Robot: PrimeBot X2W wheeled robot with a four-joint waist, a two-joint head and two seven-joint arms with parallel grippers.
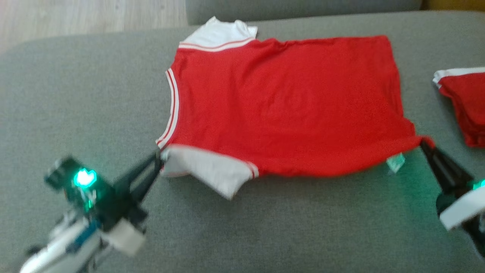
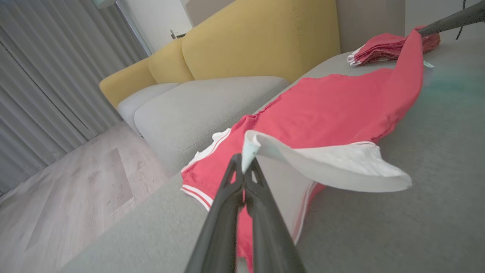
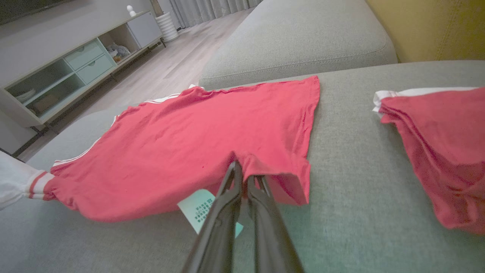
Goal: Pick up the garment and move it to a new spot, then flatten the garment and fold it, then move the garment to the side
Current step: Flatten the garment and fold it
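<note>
The grey sofa seat [image 1: 75,235] is my whole working surface, broad and soft. The garment [image 1: 284,102], a red shirt with white sleeves and striped trim, lies spread across its middle, with the collar end toward my left and the hem toward my right. It lies mostly flat because I hold two corners of its near edge while the far edge rests on the cushion, so the cloth is stretched lengthwise between my arms. I judge this to be the flattening step, with the fold not yet begun. Well apart on my right sits a folded red pile [image 1: 468,106] of similar cloth, which probably marks the side where finished pieces go. The near sleeve [image 1: 212,170] sags from my left grip, its white cuff drooping toward the seat, since only its upper corner is pinched. My left tool [image 1: 158,161] is closed tight on that sleeve corner, close to the shoulder trim. My right tool [image 1: 424,143] is closed on the hem corner and holds it a little above the seat, so a flap of red drapes beside the fingers. The head view is blurred there, so I cannot tell whether the right tool pinches one layer or both. Smallest of all, a pale care label [image 1: 396,163] pokes out under the lifted hem just beside my right tool, which suggests the side seam runs along this near edge.
</note>
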